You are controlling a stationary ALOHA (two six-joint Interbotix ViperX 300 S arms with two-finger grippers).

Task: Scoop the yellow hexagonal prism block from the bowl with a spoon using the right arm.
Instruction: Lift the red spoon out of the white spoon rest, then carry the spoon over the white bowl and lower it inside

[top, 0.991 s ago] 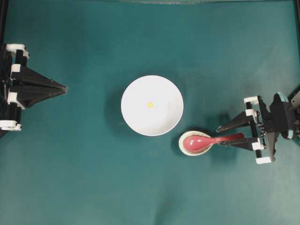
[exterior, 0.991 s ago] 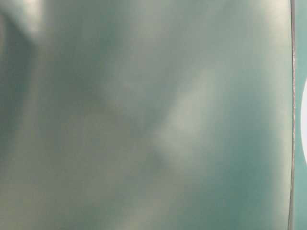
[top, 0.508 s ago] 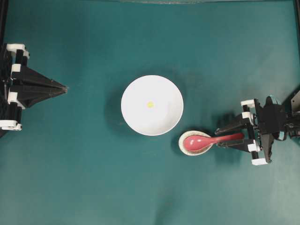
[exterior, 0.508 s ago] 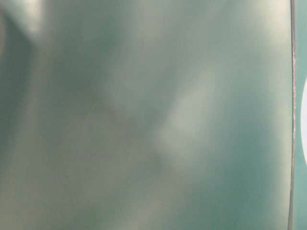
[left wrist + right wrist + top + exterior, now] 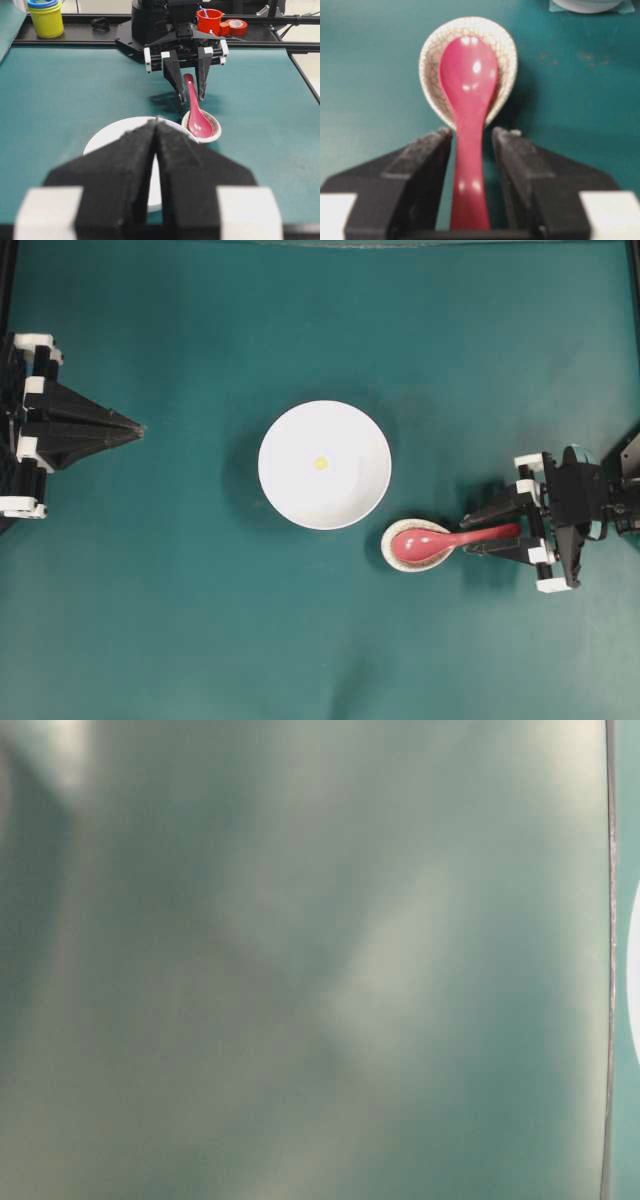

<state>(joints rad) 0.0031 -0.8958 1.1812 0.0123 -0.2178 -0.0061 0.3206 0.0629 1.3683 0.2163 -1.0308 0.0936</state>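
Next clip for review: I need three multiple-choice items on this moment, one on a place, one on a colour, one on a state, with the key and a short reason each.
1. Where does the scoop of the spoon lie?
A. In the big white bowl
B. In the small speckled dish
C. On the bare mat

2. What colour is the tiny block in the bowl?
A. Yellow
B. Blue
C. Red

3. How does the right end effector stand?
A. Shut tight on the handle
B. Open, a finger on each side of the handle
C. Open, far from the spoon

Key:
1 B: the right wrist view shows the scoop inside the crackled dish.
2 A: the overhead view shows a yellow speck near the bowl's middle.
3 B: gaps show between the handle and both fingers.
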